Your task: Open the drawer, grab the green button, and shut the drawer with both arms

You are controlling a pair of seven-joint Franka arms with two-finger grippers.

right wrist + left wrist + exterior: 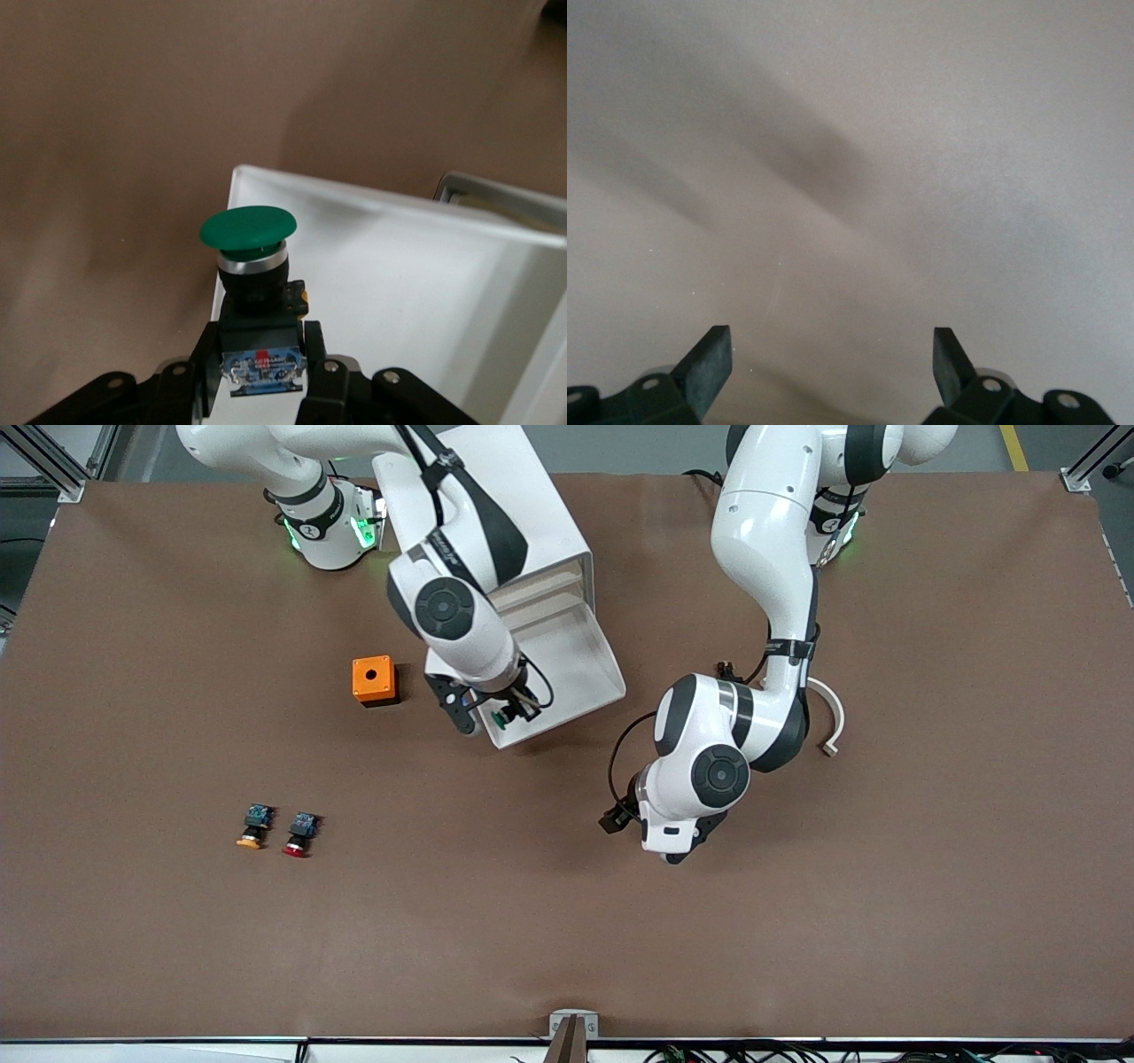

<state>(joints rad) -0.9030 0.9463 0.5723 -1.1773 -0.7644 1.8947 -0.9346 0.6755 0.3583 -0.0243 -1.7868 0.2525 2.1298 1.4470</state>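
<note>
Nearest the front camera, the left gripper [831, 372] waits with fingers spread wide over bare table, holding nothing, likely standing by to shut the drawer [567, 657]. Farther back, the right gripper [261, 359] clamps the button [251, 266] by its black body, green cap sideways, over the open drawer's front corner, seemingly mid-removal.

Glossy white arms [762, 584], black joint bands, black cables, green-lit bases.
</note>
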